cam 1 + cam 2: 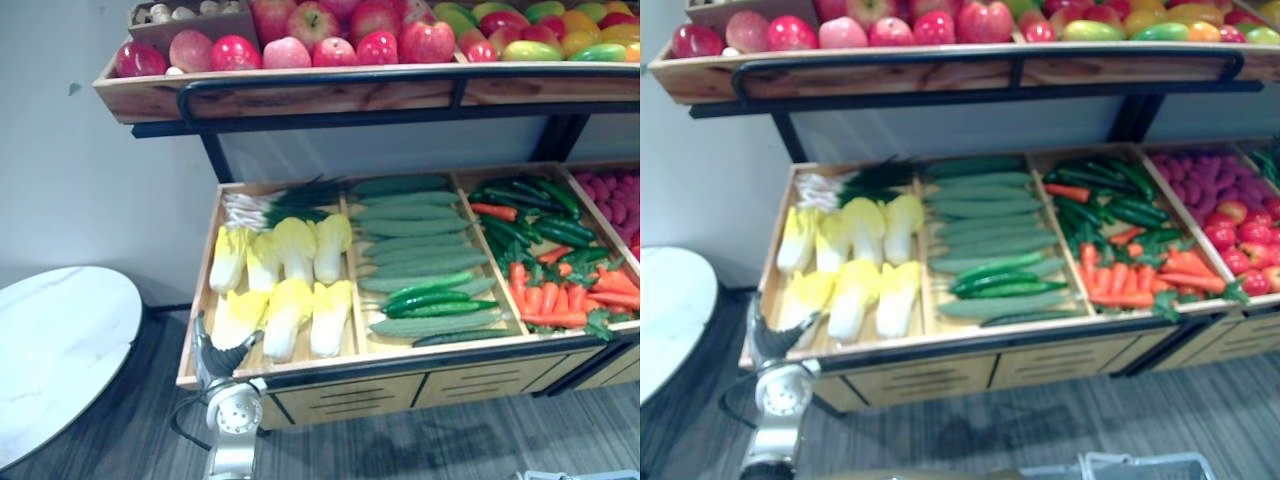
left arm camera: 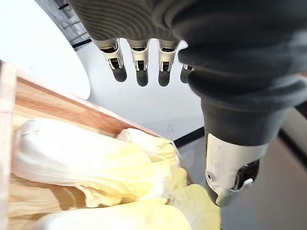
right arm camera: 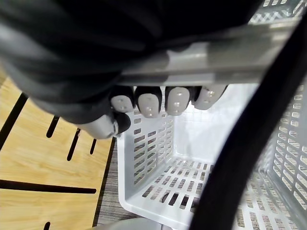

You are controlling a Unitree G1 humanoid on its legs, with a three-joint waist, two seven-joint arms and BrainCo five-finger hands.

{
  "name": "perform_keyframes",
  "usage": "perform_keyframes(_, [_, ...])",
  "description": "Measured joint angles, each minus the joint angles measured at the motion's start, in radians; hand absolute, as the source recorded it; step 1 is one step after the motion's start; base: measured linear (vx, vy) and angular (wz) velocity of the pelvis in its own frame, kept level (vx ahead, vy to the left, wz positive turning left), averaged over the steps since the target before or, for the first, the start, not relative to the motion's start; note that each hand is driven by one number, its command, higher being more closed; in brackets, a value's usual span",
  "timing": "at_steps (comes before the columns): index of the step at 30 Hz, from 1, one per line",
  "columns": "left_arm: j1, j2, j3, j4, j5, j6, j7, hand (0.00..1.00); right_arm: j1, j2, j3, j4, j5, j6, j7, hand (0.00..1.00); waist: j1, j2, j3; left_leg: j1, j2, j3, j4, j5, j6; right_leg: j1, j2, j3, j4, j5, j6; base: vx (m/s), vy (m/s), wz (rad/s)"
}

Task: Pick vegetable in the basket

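Two hands: the left hand (image 2: 139, 28) is spread wide, fingers straight and thumb apart, holding nothing. The right hand (image 3: 148, 103) is curled round the grey bar handle (image 3: 216, 57) of the white slotted plastic basket (image 3: 158, 191).
Task's thing: the pale yellow leafy cabbage heads (image 1: 290, 315) lie in two rows in the leftmost compartment of the slanted wooden tray (image 1: 197, 300). The part of the basket floor that shows is bare.
Left hand position: over the tray's front-left corner, above the nearest head and apparently apart from it.
Risk, crowding: the heads lie touching, so closing on one may drag a neighbour over the low front edge.
Risk, slip: the heads look smooth and tapered, and a hold near the narrow end could slide off.
Risk, carry: the basket hangs low at the robot's right, well apart from this compartment, so an early release would probably land on the floor.
Risk, basket: held by its handle alone, it may swing or tilt under a dropped head.
Unaffected: the long green cucumbers (image 1: 420, 250) and the orange carrots (image 1: 560, 300), in other compartments.
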Motion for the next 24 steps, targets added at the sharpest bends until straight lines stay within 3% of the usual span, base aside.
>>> perform_keyframes(3, [-0.005,0.000,0.022,0.009,-0.001,0.011,0.031,0.00,0.001,0.000,0.000,0.000,0.000,0.000,-0.001,1.00,0.001,0.002,0.001,-0.006,0.002,0.010,0.000,-0.002,-0.002,0.000,0.004,0.006,-0.013,0.004,-0.003,0.00,-0.008,-0.07])
perform_keyframes(24, [-0.068,0.027,0.091,0.078,-0.002,0.055,0.063,0.00,-0.025,-0.005,0.017,-0.015,-0.017,-0.003,-0.005,1.00,0.002,0.002,0.039,-0.039,0.000,0.014,0.000,-0.004,-0.002,-0.037,0.003,0.009,-0.011,0.005,-0.001,0.02,0.000,0.00])
